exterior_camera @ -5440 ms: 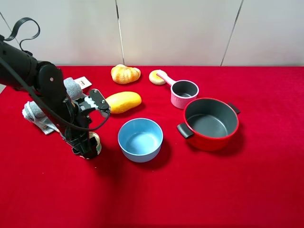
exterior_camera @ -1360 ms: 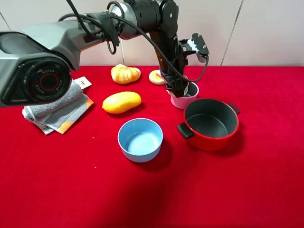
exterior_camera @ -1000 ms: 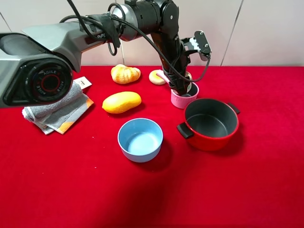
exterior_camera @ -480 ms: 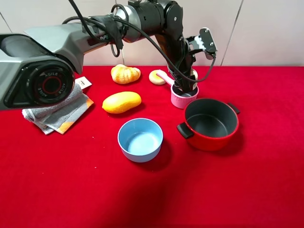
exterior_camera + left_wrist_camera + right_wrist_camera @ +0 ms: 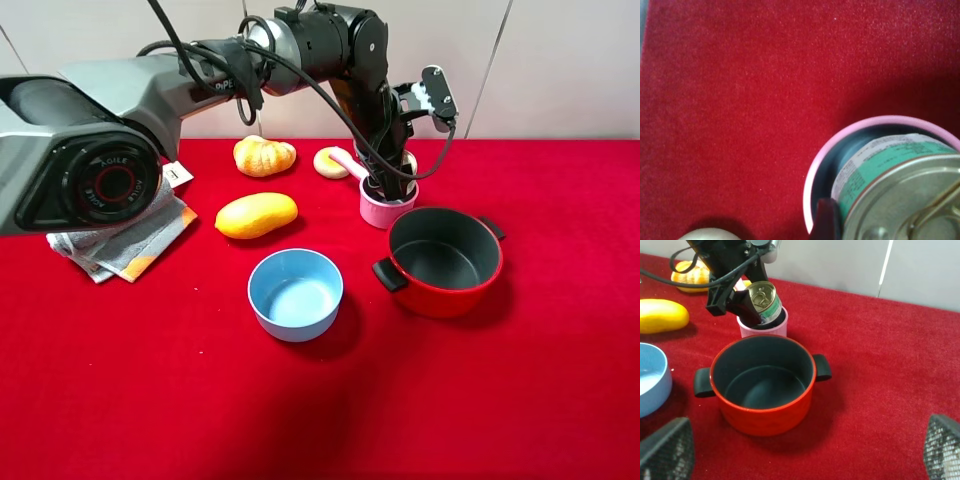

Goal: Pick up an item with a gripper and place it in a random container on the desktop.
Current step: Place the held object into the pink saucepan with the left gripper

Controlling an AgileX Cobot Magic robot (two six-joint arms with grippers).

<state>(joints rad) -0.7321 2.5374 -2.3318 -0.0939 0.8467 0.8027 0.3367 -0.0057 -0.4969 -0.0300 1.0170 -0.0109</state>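
Left hand [image 5: 388,182] clamped on small round tin can with silvery pull-tab lid [image 5: 764,299]; can tilted, base inside small pink saucepan [image 5: 765,333], about 11 o'clock of round red pot [image 5: 765,417] on red-cloth desk [image 5: 500,400]. Right hand [image 5: 805,447] spread wide, empty.

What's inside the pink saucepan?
The tin can, tilted, its lower part inside the pink saucepan and its lid above the rim, gripped by the left end effector. The can hides the pan floor, so contact cannot be seen.
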